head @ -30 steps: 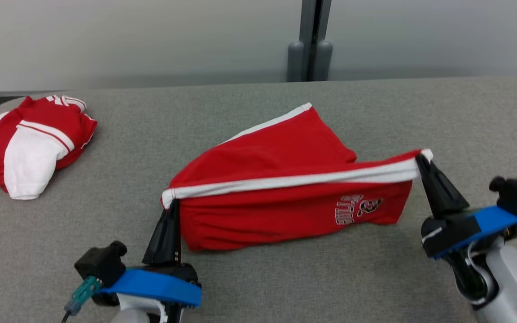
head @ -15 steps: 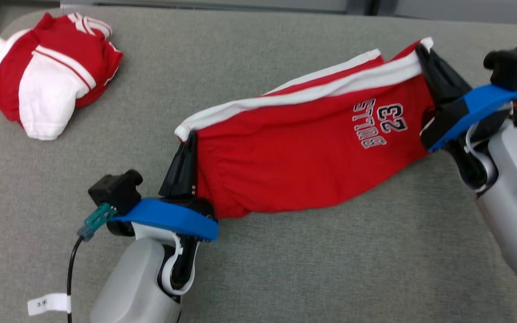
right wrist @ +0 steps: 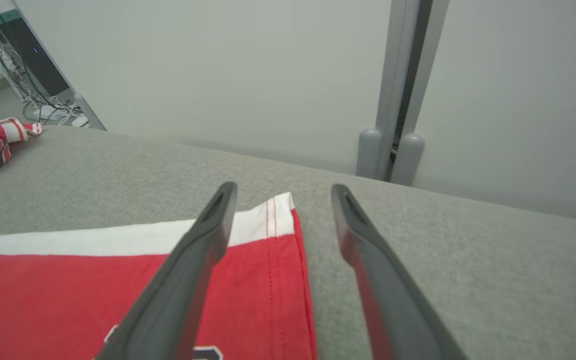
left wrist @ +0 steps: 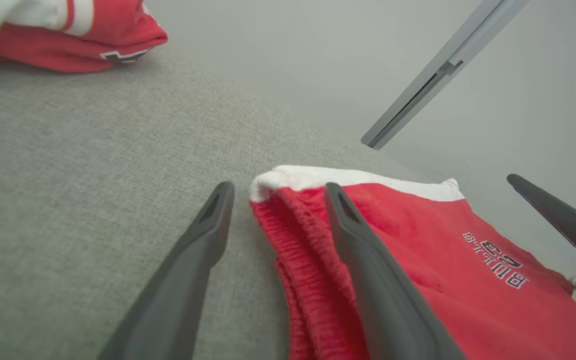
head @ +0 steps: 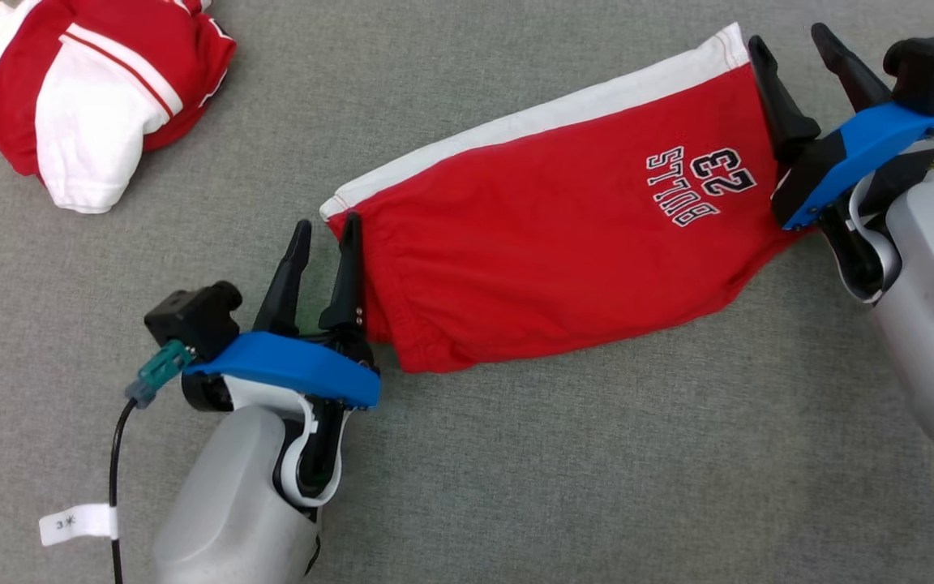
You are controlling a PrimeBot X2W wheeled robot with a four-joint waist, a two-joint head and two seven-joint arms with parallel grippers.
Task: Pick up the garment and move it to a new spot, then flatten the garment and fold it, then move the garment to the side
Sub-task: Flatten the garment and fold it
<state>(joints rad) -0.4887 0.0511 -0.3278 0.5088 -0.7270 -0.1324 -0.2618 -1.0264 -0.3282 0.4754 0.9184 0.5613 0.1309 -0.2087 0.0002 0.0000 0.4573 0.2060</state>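
Note:
The garment [head: 564,243], red shorts with a white side stripe and a number print, lies spread flat on the grey table [head: 516,470]. My left gripper [head: 327,224] stands open at its waistband end. In the left wrist view the left gripper [left wrist: 278,187] straddles the white corner of the shorts [left wrist: 418,240], one finger over the red cloth. My right gripper [head: 785,36] is open at the hem end. From the right wrist, the right gripper [right wrist: 284,189] has the hem corner of the garment [right wrist: 68,280] between its parted fingers, gripping nothing.
A second red and white garment [head: 86,89] lies bunched at the table's far left, also seen as a bundle [left wrist: 68,35] in the left wrist view. A grey wall with a vertical post [right wrist: 400,75] rises behind the table. Cables and equipment [right wrist: 33,75] stand off the far left.
Both grippers have opened and let go of the shorts, which have dropped from a stretched hold to lie flat on the table. The head camera has tilted down.

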